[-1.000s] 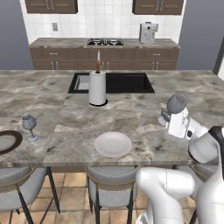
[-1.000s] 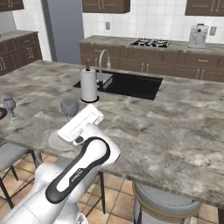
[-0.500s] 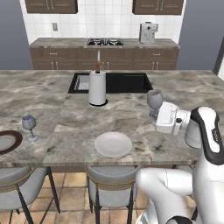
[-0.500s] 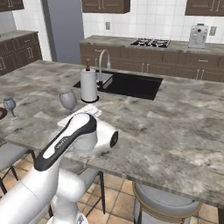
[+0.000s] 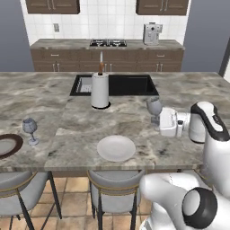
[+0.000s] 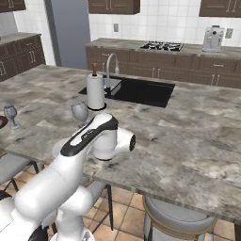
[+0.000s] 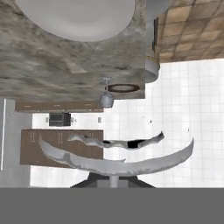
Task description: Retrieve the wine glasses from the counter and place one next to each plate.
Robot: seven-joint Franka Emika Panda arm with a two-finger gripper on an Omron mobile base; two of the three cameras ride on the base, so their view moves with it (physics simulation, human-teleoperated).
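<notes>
My gripper is shut on the stem of one wine glass, holding it upright just above the island, to the right of and a little beyond the white plate. The same glass stands out past my forearm in the right base view. In the rolled-over hand view its bowl curves right above the fingertips, and the white plate is at the top. The second wine glass stands beside the brown-rimmed plate at the island's left end.
A paper-towel roll stands in front of the sink and its faucet. Stools line the island's near edge. The rear counter carries a hob and a coffee machine.
The arm has moved a short way across the island with the wine glass in its grip, bringing it from a tilt to upright.
</notes>
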